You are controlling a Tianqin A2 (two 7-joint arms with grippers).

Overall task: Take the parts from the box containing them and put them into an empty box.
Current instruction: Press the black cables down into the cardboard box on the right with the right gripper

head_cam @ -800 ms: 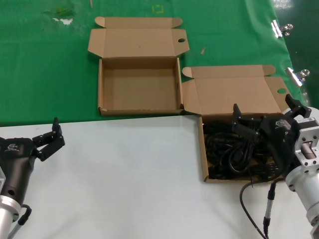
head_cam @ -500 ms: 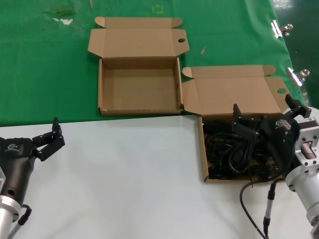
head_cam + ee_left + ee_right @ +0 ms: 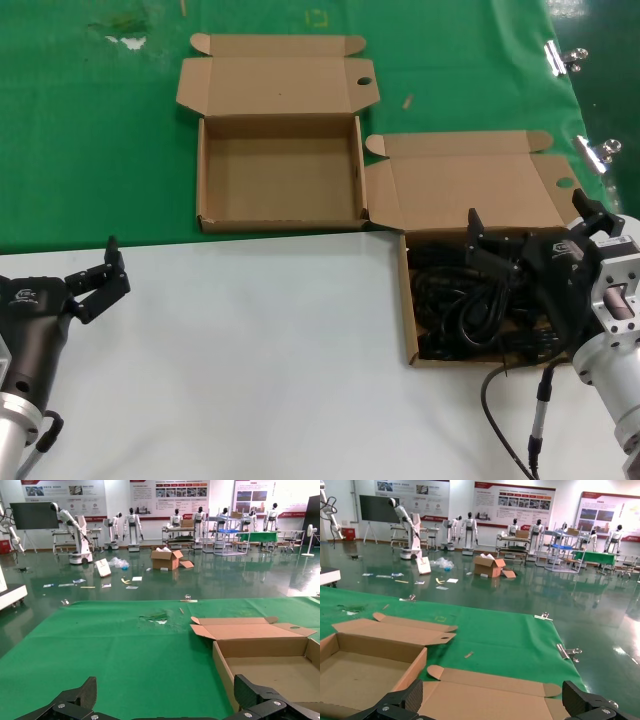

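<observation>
We see the white tabletop [image 3: 250, 350] meeting green cloth [image 3: 90, 130]. Empty box [image 3: 280, 180] sits far centre, lid back. Box containing them [image 3: 470, 200] sits at right, holding black tangled parts [image 3: 460, 310]. Right gripper [image 3: 520, 235] hovers over them, fingers spread; left gripper [image 3: 100, 275] idles near-left, fingers spread, holding nothing.
</observation>
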